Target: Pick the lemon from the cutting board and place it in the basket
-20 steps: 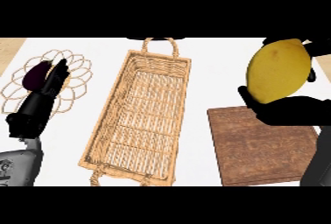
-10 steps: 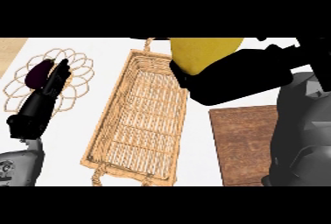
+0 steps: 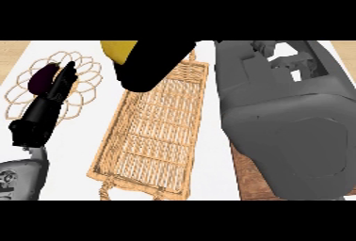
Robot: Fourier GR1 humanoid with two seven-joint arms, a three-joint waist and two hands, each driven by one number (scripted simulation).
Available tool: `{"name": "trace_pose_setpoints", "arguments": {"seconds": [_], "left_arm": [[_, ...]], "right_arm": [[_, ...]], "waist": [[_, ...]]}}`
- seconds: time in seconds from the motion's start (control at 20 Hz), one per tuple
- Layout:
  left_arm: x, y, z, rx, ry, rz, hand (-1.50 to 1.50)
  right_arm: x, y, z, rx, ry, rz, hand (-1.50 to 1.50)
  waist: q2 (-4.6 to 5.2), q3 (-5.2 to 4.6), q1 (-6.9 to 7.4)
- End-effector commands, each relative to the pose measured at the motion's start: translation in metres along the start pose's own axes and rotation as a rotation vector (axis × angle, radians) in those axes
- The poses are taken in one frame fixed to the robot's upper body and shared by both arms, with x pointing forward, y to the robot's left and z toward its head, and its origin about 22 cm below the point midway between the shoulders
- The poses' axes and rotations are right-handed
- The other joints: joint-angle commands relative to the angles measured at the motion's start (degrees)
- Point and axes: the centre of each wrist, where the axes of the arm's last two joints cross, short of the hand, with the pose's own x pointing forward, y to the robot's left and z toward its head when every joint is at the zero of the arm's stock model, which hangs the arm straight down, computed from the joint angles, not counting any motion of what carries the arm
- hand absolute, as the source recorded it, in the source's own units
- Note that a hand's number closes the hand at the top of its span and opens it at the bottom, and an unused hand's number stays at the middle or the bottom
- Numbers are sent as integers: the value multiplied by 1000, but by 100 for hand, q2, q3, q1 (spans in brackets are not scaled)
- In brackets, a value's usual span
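Right hand [image 3: 149, 66] curled round lemon [image 3: 118, 49], held above far end of basket [image 3: 149, 141]. Right forearm [image 3: 285, 117] hides most of cutting board [image 3: 246, 181]. Left hand [image 3: 52, 96] rests open at left, fingers straight

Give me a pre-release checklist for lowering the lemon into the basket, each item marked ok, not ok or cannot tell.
1. Lemon held by the right robot hand: ok, the black hand wraps over it and only a yellow patch shows.
2. Lemon above the basket: not ok, it sits at the far left corner, partly outside the rim.
3. Basket interior free of other things: ok in the part that shows.
4. Left robot hand out of the way: ok, it rests over the wire trivet, beside the dark purple item.
5. Lemon's height over the basket: cannot tell.
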Motion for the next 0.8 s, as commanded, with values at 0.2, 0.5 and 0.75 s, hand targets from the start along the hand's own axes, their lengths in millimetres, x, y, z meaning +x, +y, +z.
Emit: {"name": "trace_pose_setpoints", "arguments": {"seconds": [0.2, 0.5, 0.75], "left_arm": [[-4, 0, 10, 5, 0, -9, 0], [-7, 13, 5, 10, 18, 3, 0], [-6, 6, 2, 25, 0, -16, 0]], "right_arm": [[14, 39, -19, 110, 188, 165, 150], [1, 52, -26, 125, 243, 369, 150], [-5, 40, -39, 226, 228, 391, -150]], "waist": [[-16, 1, -7], [-15, 3, -113], [-5, 5, -98]]}}
